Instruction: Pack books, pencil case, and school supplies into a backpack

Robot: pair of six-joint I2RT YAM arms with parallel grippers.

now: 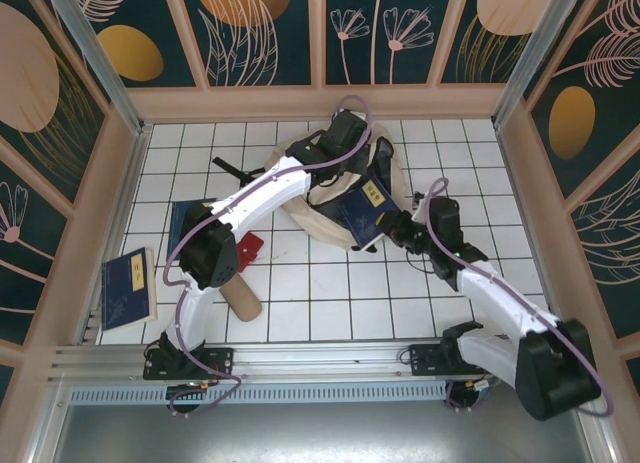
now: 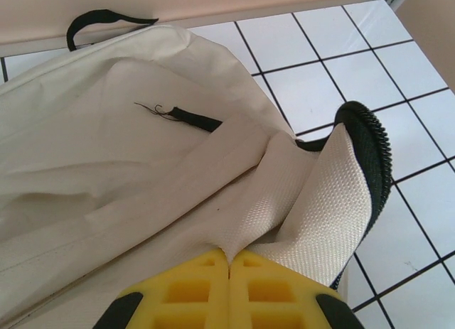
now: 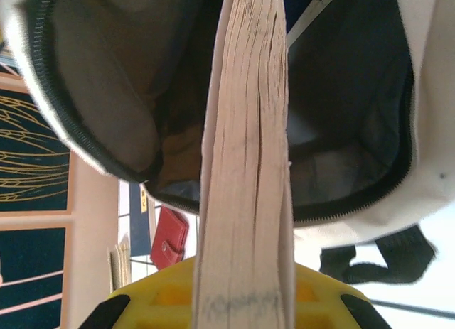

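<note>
The right end effector (image 3: 245, 304) is shut tight on a blue book (image 3: 245, 165) and holds it by one end. The book is tilted, with its cover facing up. Its long side points straight into the open mouth of the backpack (image 3: 426, 130). The bag is right in front of this arm, so this is the arm to push the book in. The far end of the book is at the mouth, and I think it needs to go deeper.

The left end effector (image 2: 229, 272) is shut on the cream cloth at the bag's rim and holds the mouth open. It is dark inside the bag, and I cannot tell if anything lies there.

Another book (image 1: 128, 288), the red square (image 1: 250, 251) and the tan pencil case (image 1: 240, 298) lie on the surface (image 1: 330, 303). They are off to the left, near the left arm.
</note>
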